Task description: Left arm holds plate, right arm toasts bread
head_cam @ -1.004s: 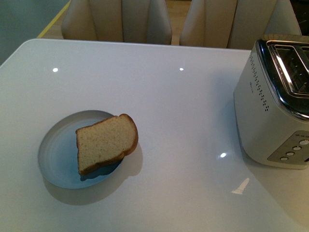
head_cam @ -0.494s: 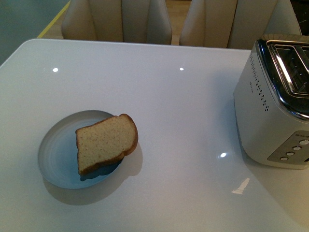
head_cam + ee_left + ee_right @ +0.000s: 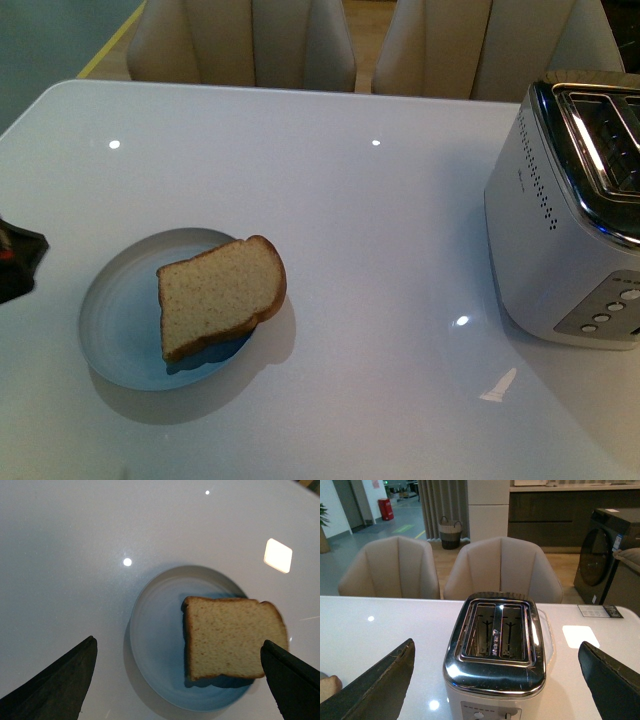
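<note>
The bread (image 3: 222, 297) — tan, brown-crusted, round-topped — lies on the pale blue plate (image 3: 115, 320), overhanging its rim. The left claw (image 3: 177, 644) hangs wide near the plate, empty; the right claw (image 3: 496, 645) gapes wide too. The glossy white surface (image 3: 380, 230) carries a toaster (image 3: 560, 230) well apart from the plate — beige chairs (image 3: 250, 40) stand beyond.

Before me the table (image 3: 330, 180) is glossy white; on it the toaster (image 3: 495, 675) shines chromed metal, and the bread (image 3: 220, 295) looks porous and matt.

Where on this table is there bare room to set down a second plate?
Bare: the wide stretch between plate and toaster, and the strip behind them toward the chairs. Crowded: the plate's left side, where the left gripper sits.
</note>
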